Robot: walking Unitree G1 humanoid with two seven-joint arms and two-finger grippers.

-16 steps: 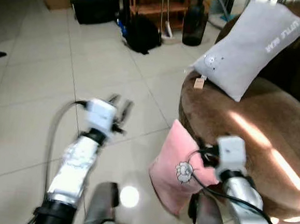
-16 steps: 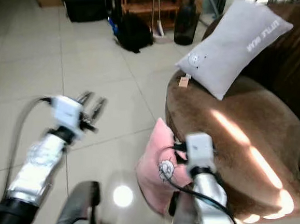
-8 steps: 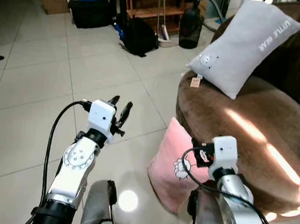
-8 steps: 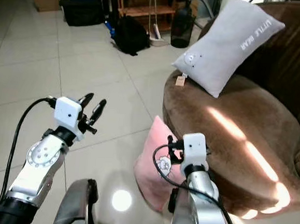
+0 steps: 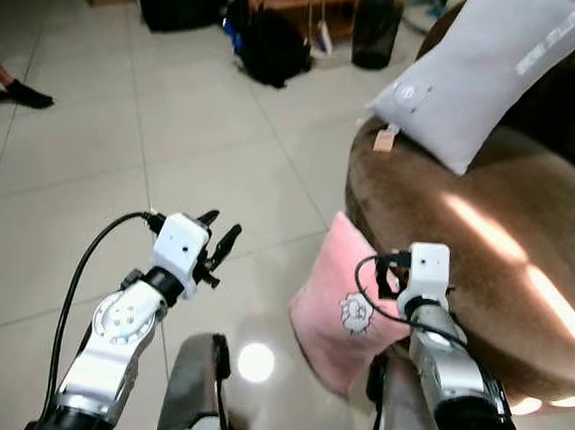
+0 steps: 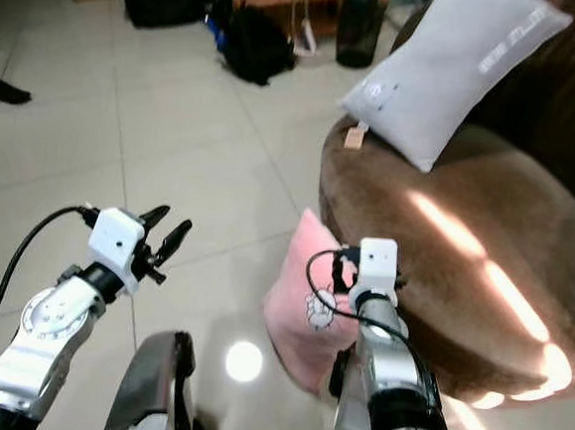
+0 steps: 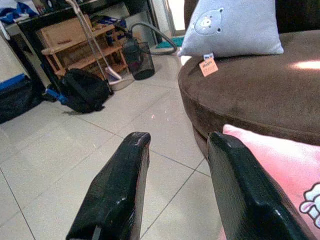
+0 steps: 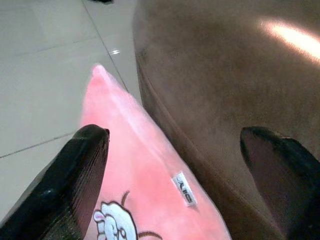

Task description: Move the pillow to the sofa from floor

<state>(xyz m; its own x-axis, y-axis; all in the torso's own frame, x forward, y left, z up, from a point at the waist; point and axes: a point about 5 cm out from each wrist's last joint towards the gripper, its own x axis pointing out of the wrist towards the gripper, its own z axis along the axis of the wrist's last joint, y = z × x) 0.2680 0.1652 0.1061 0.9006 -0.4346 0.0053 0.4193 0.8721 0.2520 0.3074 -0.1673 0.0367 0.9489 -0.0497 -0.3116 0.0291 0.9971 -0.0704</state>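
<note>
The brown sofa (image 5: 485,241) takes up the robot's right side, a grey pillow (image 5: 488,76) propped on its seat against the back; tiled floor (image 5: 93,160) spreads to the left, with a black bag (image 5: 271,49) and a wooden shelf (image 7: 75,42) at the far wall. The pink pillow (image 5: 345,304), the one to be moved, stands on edge on the floor, leaning against the sofa's front. It is plump and soft, with a small white cartoon print low on its face and a little sewn tag along its seam. The right gripper (image 8: 175,165) hangs just above its top edge, fingers spread wide and gripping nothing; the left gripper (image 5: 216,239) is raised over bare tile well to the left, fingers parted and empty too. The likely trouble: the pillow sits tight against the sofa, so the far finger may snag the upholstery instead of slipping behind. A shallow pinch on such yielding stuffing could also slide off, or tip the pillow flat.
</note>
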